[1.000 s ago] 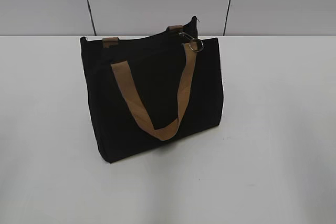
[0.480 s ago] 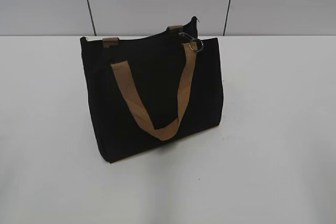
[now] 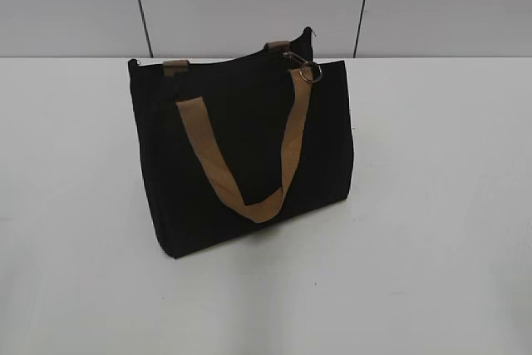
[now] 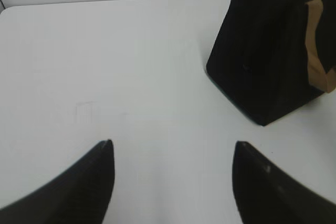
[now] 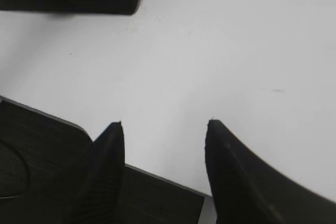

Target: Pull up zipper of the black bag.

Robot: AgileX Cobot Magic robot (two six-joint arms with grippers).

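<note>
Black bag [image 3: 241,155] upright mid-table [image 3: 432,205]; both hands – left [image 4: 173,153], right [image 5: 164,127] – released, well apart from it.

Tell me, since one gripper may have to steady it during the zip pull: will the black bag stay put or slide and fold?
The black bag looks like soft fabric with a slightly uneven top edge, so it would probably buckle where pressed. It stands alone on the smooth white table, so it may well slide or tip. The zipper ring hangs loose and probably swings.
</note>
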